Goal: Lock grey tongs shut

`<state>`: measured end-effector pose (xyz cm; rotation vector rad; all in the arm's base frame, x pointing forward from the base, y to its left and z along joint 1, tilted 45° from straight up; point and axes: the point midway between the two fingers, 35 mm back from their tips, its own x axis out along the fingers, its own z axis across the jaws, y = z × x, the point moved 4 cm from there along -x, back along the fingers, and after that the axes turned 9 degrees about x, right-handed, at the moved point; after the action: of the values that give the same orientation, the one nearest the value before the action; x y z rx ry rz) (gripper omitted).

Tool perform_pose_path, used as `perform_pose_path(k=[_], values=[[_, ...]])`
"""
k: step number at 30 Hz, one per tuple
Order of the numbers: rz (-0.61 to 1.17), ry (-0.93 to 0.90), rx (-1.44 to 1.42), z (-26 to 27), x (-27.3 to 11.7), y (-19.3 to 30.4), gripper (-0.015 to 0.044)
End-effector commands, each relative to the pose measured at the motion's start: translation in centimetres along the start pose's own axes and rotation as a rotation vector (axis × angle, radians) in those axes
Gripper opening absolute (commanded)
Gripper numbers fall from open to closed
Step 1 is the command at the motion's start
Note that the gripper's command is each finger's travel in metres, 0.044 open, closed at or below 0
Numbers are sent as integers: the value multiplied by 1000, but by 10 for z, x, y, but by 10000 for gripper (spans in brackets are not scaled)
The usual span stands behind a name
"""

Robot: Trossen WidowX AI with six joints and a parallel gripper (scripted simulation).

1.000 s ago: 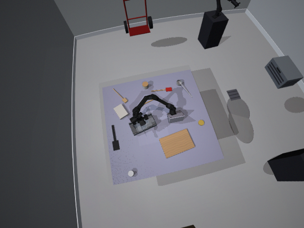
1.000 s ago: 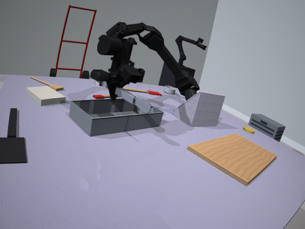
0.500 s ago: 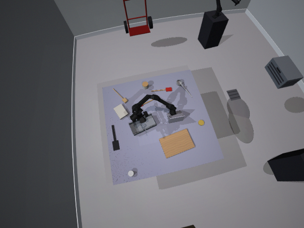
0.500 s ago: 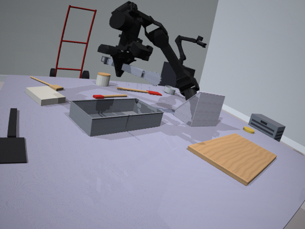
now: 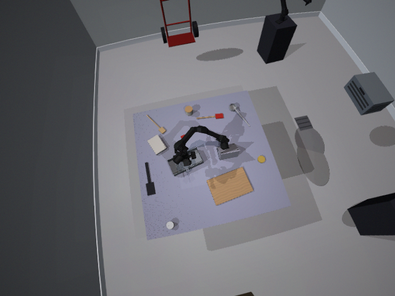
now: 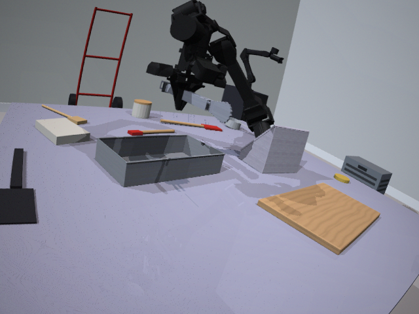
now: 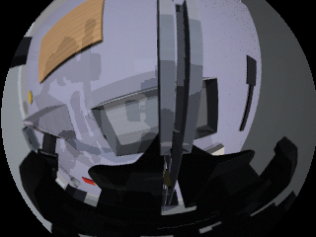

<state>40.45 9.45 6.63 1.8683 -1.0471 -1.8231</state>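
Observation:
My gripper (image 6: pixel 180 91) (image 5: pixel 185 161) (image 7: pixel 165 132) is shut on the grey tongs (image 6: pixel 207 105) (image 7: pixel 173 73) and holds them in the air above the roasting tin (image 6: pixel 169 167) (image 5: pixel 174 171) (image 7: pixel 132 121). The two arms of the tongs lie close together. In the exterior view the tongs slope down to the right, with the scalloped tips lower than the hinge end. The tin stands empty on the table. The wooden board (image 6: pixel 319 212) (image 5: pixel 229 186) (image 7: pixel 73 34) lies flat to the right of the tin with nothing on it.
The arm's grey base block (image 6: pixel 277 148) stands right of the tin. A white block (image 6: pixel 62 129), a wooden spatula (image 6: pixel 64 114), two red spatulas (image 6: pixel 150 131), a jar (image 6: pixel 141 108), a black spatula (image 6: pixel 16 192) and a yellow disc (image 6: pixel 342 178) lie around.

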Motion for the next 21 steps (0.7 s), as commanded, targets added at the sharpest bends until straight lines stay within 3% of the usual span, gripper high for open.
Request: perform_pose_path(k=[1,21], values=[[-17,1,86,12,-6,-22,-150],[-15,-24,548,92,-10,-124,-150]])
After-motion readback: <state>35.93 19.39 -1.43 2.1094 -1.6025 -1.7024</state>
